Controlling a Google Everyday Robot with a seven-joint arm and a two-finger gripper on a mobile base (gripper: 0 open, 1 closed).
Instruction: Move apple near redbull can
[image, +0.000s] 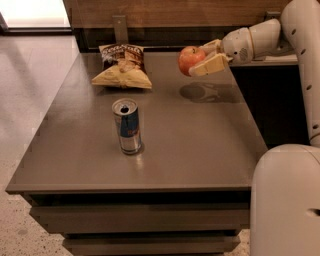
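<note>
The red-orange apple (189, 58) is held in the air above the far right part of the dark table (200, 145). My gripper (200, 59) reaches in from the right and is shut on the apple, with one pale finger (210, 65) below it and one behind it. The redbull can (127, 126), blue and silver with an open silver top, stands upright on the table's middle left, well to the front left of the apple. The apple's shadow lies on the table beneath it.
A yellow-brown crinkled chip bag (121, 67) lies at the table's far left. A wooden wall panel (175, 12) runs behind the table. My white arm and base (287, 200) fill the right side. A pale floor (30, 90) lies to the left.
</note>
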